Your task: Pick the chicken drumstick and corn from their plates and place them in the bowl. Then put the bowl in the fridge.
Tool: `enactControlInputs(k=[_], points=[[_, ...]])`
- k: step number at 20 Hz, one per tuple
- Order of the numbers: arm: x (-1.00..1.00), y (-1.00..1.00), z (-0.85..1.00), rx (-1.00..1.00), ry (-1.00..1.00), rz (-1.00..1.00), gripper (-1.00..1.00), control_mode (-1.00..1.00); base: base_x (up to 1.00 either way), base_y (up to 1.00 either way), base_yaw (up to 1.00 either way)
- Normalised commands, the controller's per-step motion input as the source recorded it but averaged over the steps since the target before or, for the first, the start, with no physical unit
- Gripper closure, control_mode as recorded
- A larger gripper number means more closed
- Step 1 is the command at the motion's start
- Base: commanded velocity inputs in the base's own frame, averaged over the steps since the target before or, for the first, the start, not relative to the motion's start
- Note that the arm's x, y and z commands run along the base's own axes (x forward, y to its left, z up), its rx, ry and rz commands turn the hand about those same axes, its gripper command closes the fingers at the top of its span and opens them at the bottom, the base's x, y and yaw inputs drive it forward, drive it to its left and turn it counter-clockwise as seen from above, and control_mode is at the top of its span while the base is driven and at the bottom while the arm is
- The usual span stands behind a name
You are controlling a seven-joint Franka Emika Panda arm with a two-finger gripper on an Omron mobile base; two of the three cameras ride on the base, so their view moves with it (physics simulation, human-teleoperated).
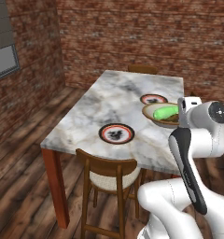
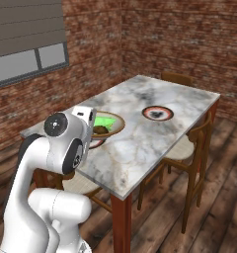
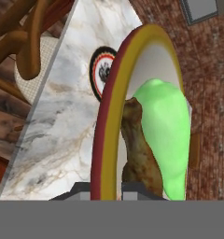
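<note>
The tan bowl (image 3: 104, 135) with its brown rim stands close before the hand camera. My gripper (image 3: 106, 189) is shut on that rim, one fingertip (image 3: 76, 191) on each side. Inside lie the bright green corn (image 3: 166, 130) and the brown chicken drumstick (image 3: 139, 149). In the base views the bowl (image 1: 156, 116) (image 2: 113, 123) hangs at my hand over the marble table's near side, corn (image 1: 165, 112) (image 2: 104, 121) showing. Two ringed plates (image 1: 116, 133) (image 1: 153, 99) rest bare on the table; one plate (image 2: 158, 113) lies beyond the bowl. The fridge is out of view.
The marble table (image 1: 109, 102) has red legs. Wooden chairs stand at its side (image 1: 109, 172) (image 2: 194, 148) and far end (image 1: 142, 69). Brick walls enclose the room, with a window (image 2: 36, 59) on one wall. Wooden floor surrounds the table.
</note>
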Motion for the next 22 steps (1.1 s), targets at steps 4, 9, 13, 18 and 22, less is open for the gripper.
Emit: enactControlInputs(k=[4,9,13,18,22], points=[[0.0,0.0,0.0,0.0,0.0,0.0,1.0,1.0,-0.16,0.0,0.0],[0.0,0.0,0.0,0.0,0.0,0.0,1.0,1.0,-0.62,-0.13,0.0],[0.0,0.0,0.0,0.0,0.0,0.0,1.0,1.0,-0.71,-0.17,-0.07],[0.0,0.0,0.0,0.0,0.0,0.0,1.0,1.0,-0.16,0.06,-0.82],[0.0,0.0,0.0,0.0,0.0,0.0,1.0,1.0,0.0,0.07,-1.0]])
